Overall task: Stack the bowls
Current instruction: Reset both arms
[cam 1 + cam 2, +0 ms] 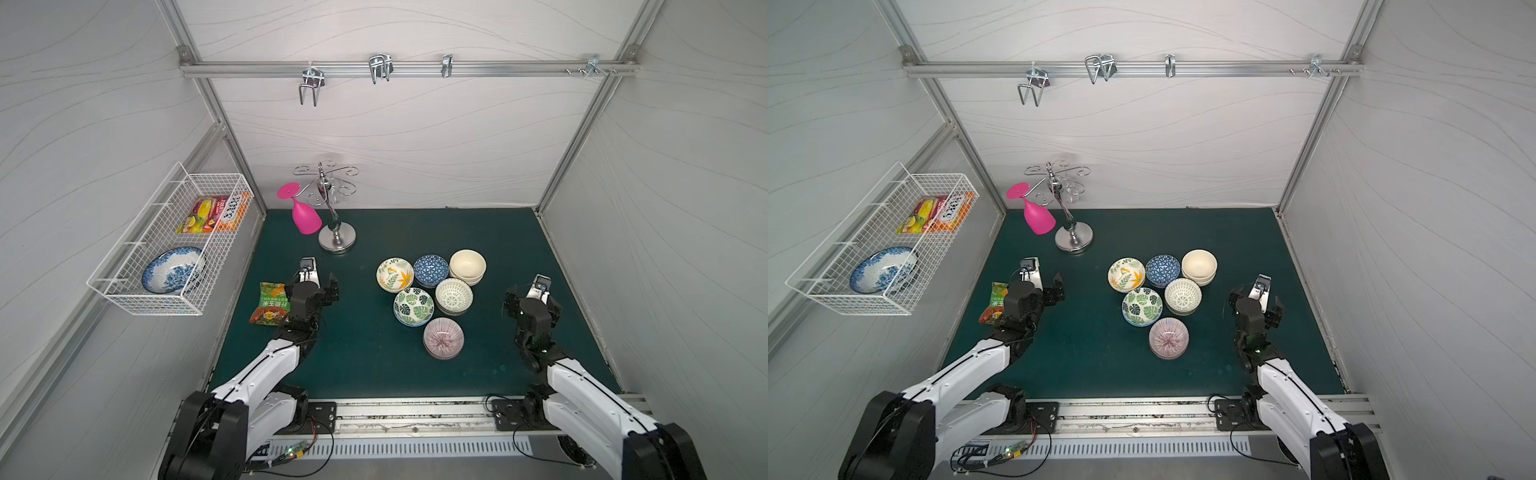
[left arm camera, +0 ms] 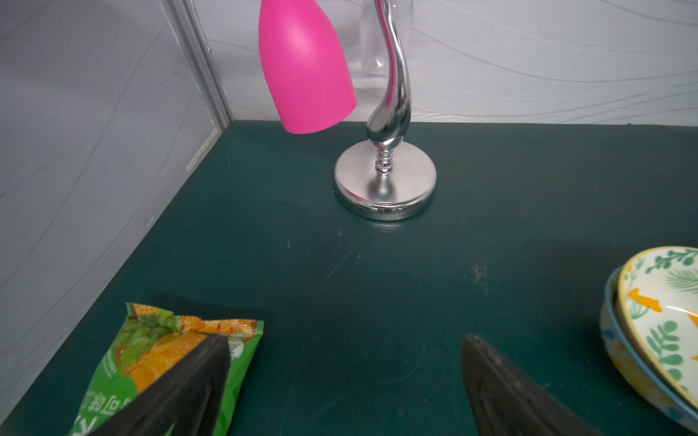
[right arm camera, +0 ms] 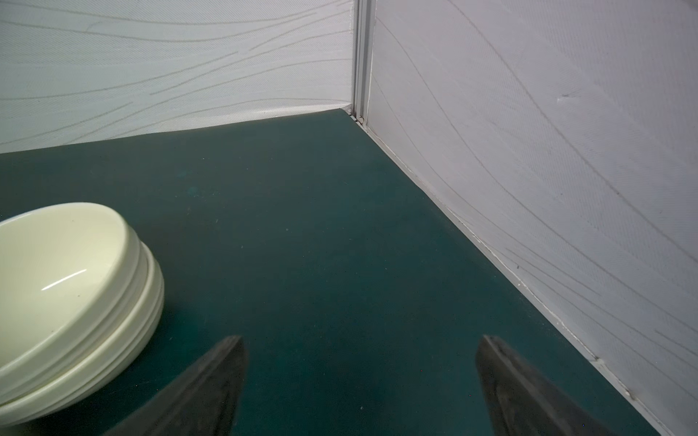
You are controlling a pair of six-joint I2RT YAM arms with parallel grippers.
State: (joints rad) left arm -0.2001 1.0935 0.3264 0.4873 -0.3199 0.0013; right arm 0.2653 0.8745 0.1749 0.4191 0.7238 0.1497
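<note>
Six low stacks of bowls cluster mid-table in both top views: yellow-orange floral [image 1: 395,274], blue patterned [image 1: 431,270], cream [image 1: 467,266], green leaf [image 1: 413,306], white lattice [image 1: 454,295] and pink striped [image 1: 443,337]. My left gripper [image 1: 311,283] [image 2: 345,339] hovers open and empty left of the cluster; the floral stack [image 2: 657,321] shows at the edge of its wrist view. My right gripper [image 1: 533,298] [image 3: 360,339] is open and empty to the right of the cluster, with the cream stack [image 3: 68,287] beside it.
A green-orange snack packet [image 1: 269,303] lies under the left gripper's outer finger [image 2: 181,381]. A chrome glass stand [image 1: 337,241] with a hanging pink goblet [image 1: 305,218] is at the back left. A wire basket [image 1: 124,286] on the left wall holds a blue-and-white dish [image 1: 172,270].
</note>
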